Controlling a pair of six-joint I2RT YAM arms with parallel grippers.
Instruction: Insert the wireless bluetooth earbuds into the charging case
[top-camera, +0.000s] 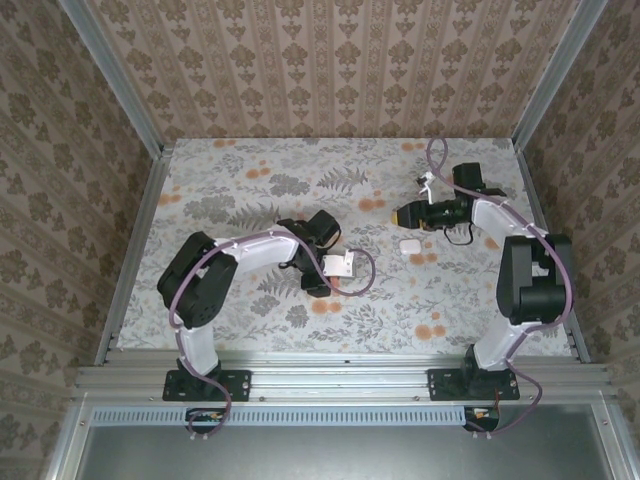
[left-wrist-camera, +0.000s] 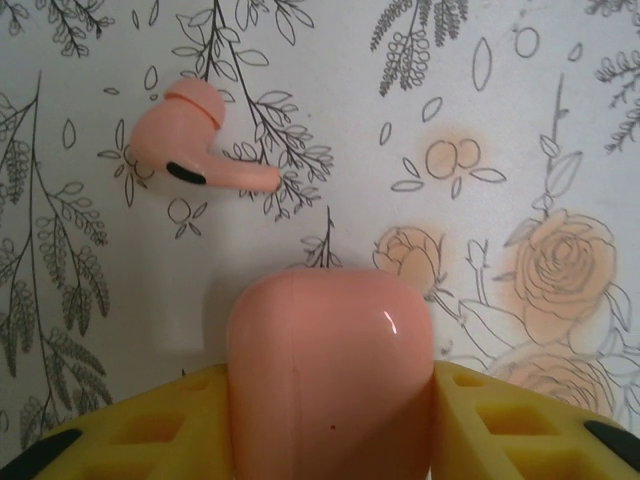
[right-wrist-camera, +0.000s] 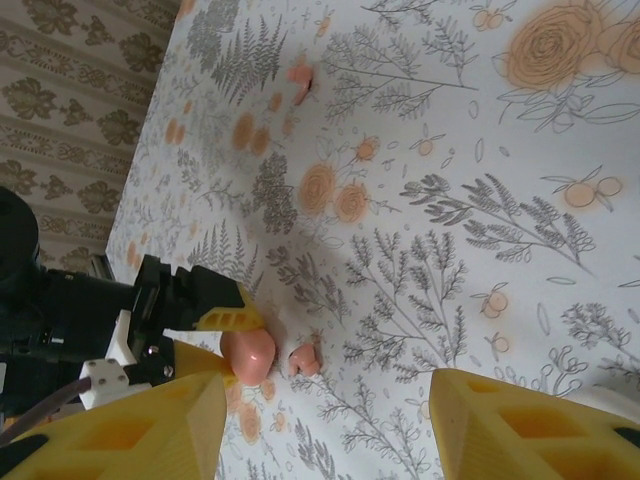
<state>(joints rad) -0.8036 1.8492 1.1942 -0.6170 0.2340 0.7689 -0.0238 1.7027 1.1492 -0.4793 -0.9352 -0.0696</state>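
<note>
A coral-pink charging case with its lid down stands on the flowered table. My left gripper is shut on it, one yellow finger pressed to each side. One pink earbud lies on the cloth just beyond the case. The right wrist view shows the same case in the left gripper, with that earbud beside it. A second pink earbud lies farther off. My right gripper hangs open and empty above the table. From above, the left gripper is mid-table and the right gripper is at the right.
A small white case lies on the table just in front of the right gripper. Patterned walls close in the table at the back and both sides. A metal rail runs along the near edge by the arm bases.
</note>
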